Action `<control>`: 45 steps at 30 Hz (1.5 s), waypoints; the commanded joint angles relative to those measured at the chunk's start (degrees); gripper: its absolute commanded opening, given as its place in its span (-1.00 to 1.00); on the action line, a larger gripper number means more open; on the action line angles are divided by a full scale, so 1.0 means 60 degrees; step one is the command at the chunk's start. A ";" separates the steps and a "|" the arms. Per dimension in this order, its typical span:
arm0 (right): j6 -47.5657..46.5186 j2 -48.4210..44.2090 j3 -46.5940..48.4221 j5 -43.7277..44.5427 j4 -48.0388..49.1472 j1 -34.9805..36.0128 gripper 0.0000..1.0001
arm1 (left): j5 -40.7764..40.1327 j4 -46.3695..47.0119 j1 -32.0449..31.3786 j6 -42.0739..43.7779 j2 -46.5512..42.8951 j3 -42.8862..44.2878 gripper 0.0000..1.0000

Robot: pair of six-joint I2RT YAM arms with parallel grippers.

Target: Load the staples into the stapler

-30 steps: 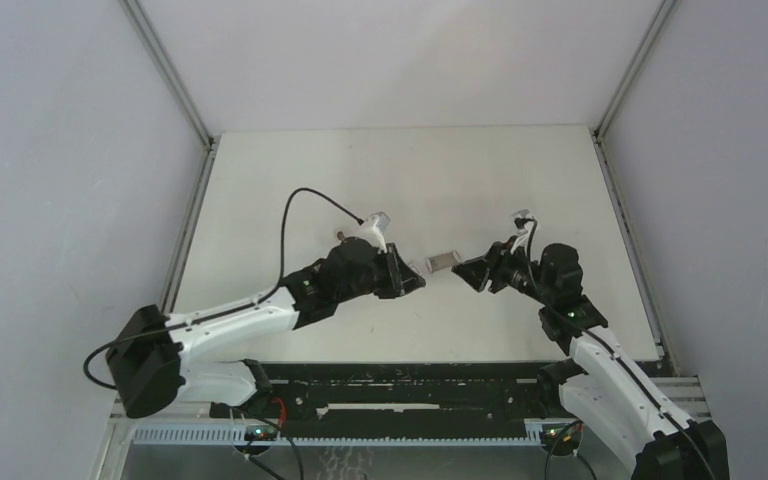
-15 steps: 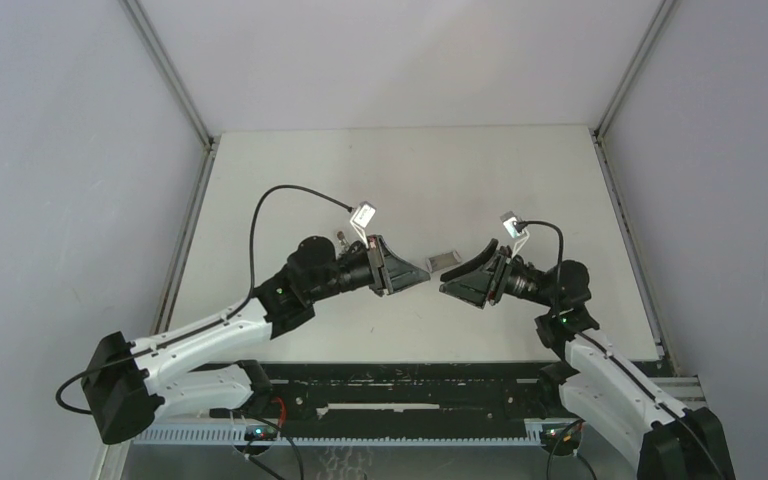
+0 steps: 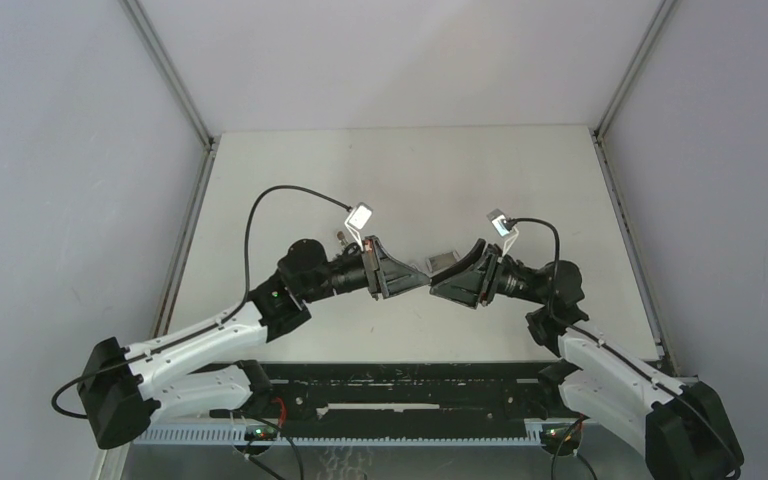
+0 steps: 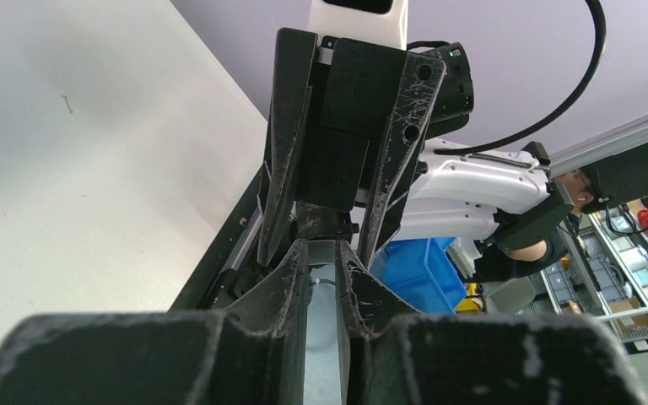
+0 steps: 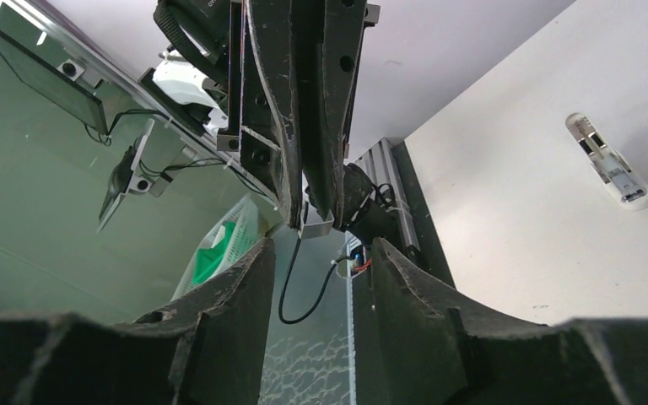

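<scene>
Overhead, the white tabletop (image 3: pixel 410 170) carries a small grey rectangular piece (image 3: pixel 443 262) lying just behind the spot where the two arms meet tip to tip above the surface. A small white oblong item with dark parts (image 5: pixel 612 160) lies flat on the tabletop, well apart from the grippers. A black cable (image 3: pixel 260 205) loops up from the left arm to its wrist camera. Nothing stands between the two grippers except what the left one carries. The left gripper (image 4: pixel 322 251) is closed tight on the staples (image 4: pixel 324 337), seen here only as a thin grey tray-like strip pinched between its fingers, its short end poking out past the fingertips toward the other arm. The right gripper (image 5: pixel 321 253) faces it head on with its jaws apart, about half spread, and its fingers reach to either side of the left gripper's tips. Whether they touch the strip cannot be told, and it grips nothing. Whether the grey strip has anything in it cannot be made out. Beyond the tabletop's edge a blue bin (image 4: pixel 422 270) shows, with its contents hidden.
</scene>
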 commanded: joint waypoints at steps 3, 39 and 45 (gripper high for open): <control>0.0142 0.0248 0.0558 0.0220 0.0666 0.0320 -0.15 | 0.0251 0.0503 0.0051 -0.0052 -0.0251 -0.0088 -0.63; 0.0452 0.0823 0.0593 0.0571 0.0568 0.0539 -0.75 | -0.0028 0.0409 0.0051 0.0231 -0.0180 -0.0322 -0.31; -0.0157 0.0772 0.0453 0.0555 -0.0570 0.0524 -0.75 | -0.0401 -0.0009 0.0086 0.0429 -0.0206 -0.0371 0.02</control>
